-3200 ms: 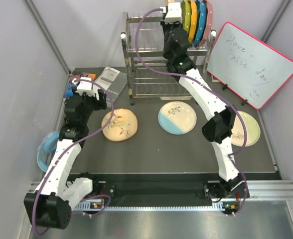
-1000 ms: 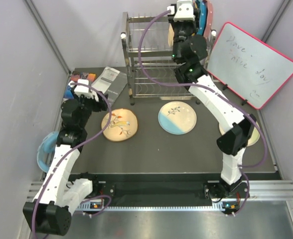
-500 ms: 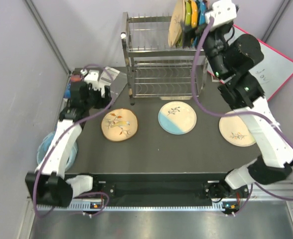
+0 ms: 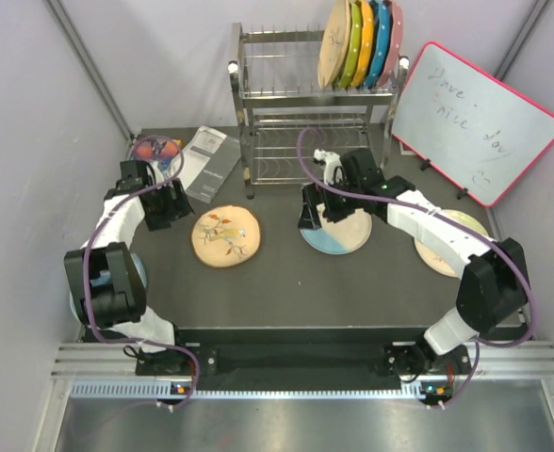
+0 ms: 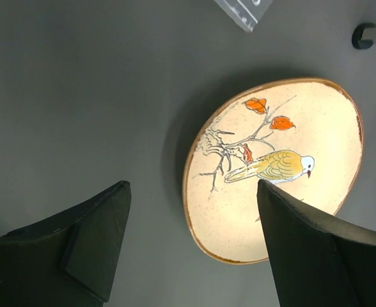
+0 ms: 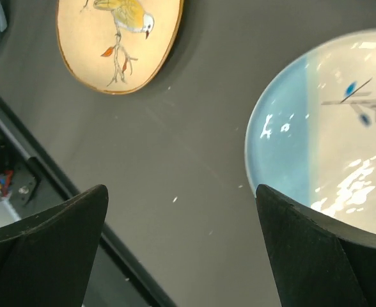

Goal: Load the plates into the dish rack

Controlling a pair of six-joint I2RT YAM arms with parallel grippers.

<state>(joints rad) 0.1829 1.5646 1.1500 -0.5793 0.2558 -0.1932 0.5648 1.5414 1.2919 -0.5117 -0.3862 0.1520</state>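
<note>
— Right wrist view: what's cut off?
— The half-blue plate (image 6: 284, 141) runs out at 3 o'clock, the bird plate (image 6: 111, 45) at 12.
— From above?
— The right arm (image 4: 428, 219) crosses the pale plate (image 4: 439, 256). The whiteboard (image 4: 475, 122) writing is readable.

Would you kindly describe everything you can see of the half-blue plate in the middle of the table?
The half-blue plate is round and glossy, ceramic by its look. It is cream with one side light blue, and a thin dark branch with small blue leaves is painted on it. It lies flat, face up, on the dark table, in front of the dish rack and apart from the bird plate. The open right hand is over its blue edge, not touching it.
</note>
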